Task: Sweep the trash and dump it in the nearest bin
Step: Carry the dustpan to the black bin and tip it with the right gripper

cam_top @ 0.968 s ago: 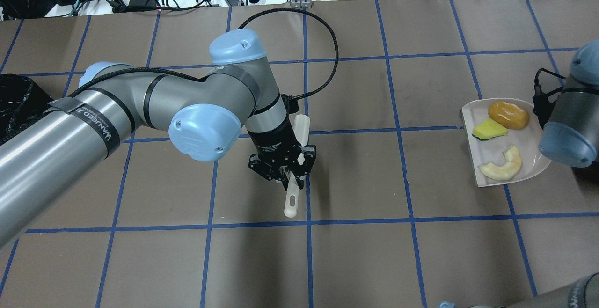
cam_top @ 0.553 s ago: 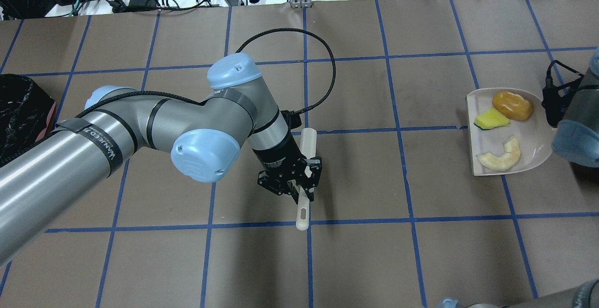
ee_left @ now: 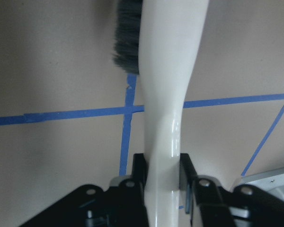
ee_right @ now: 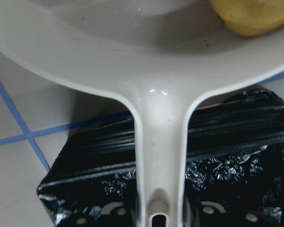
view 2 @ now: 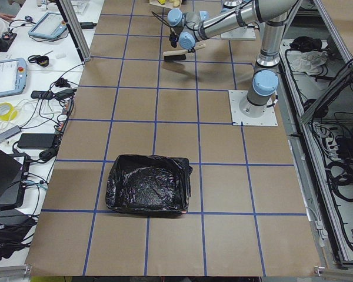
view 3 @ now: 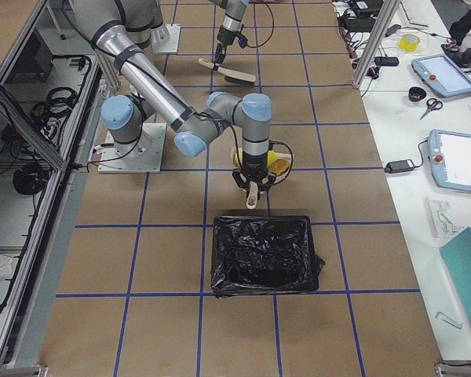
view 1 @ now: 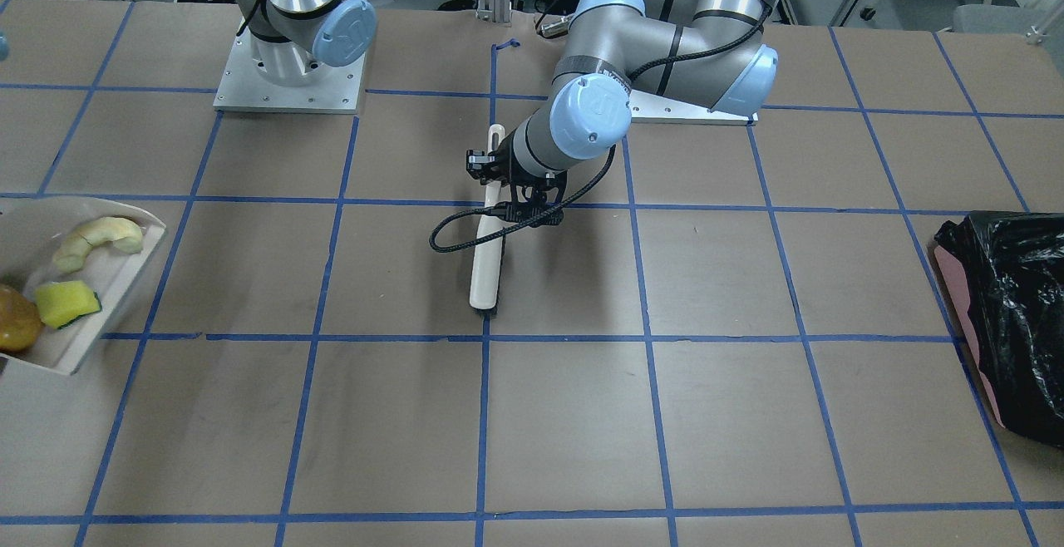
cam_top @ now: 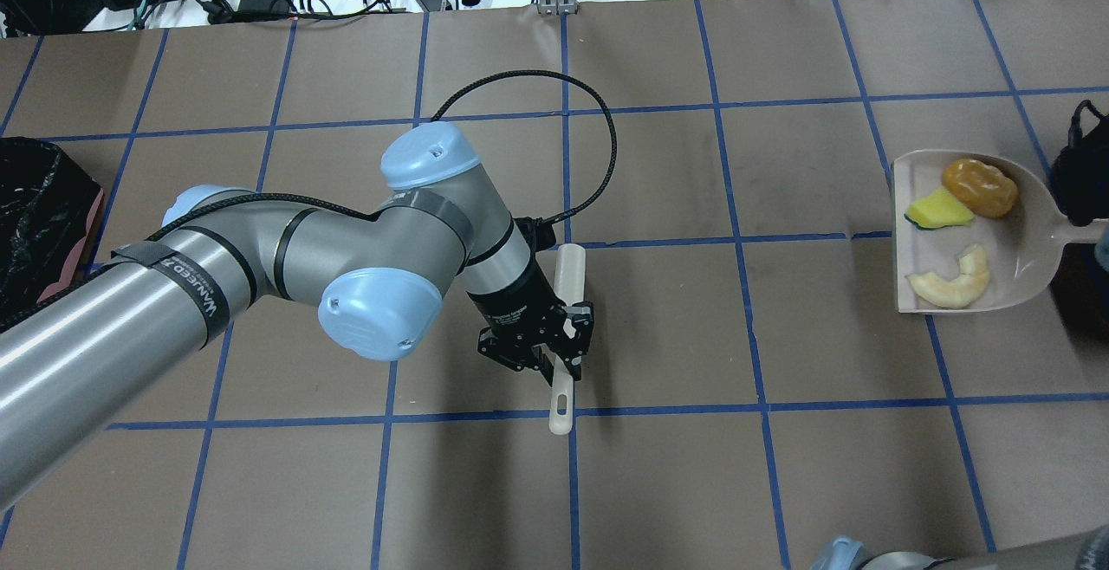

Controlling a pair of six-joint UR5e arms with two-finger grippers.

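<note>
Clamps the white dustpan point(cam_top: 1031, 249) by its handle with the right gripper point(ee_right: 158, 218), jaws pressed against both sides of the handle. Holds that pan at the right end of the table point(cam_top: 780, 483), handle over the rim of a black-bagged bin point(view 3: 298, 267), scoop over the brown paper just beyond it. Carries all three trash pieces in the scoop: orange-brown bun point(cam_top: 979, 187) at the far side, yellow-green block point(cam_top: 936, 210) just left of it, ring pastry point(cam_top: 953, 280) nearer, apart from both. Pinches a cream brush point(cam_top: 570, 271) mid-handle with the left gripper point(ee_left: 162, 175), claw tight on it, near the table's middle. Points the bristles point(ee_left: 128, 38) away from the robot, low by a blue tape crossing point(ee_left: 128, 113); cannot tell whether touching the paper. Has a second bin point(cam_top: 35, 206), also black-bagged, at the left end, well apart from the brush and the pan.
</note>
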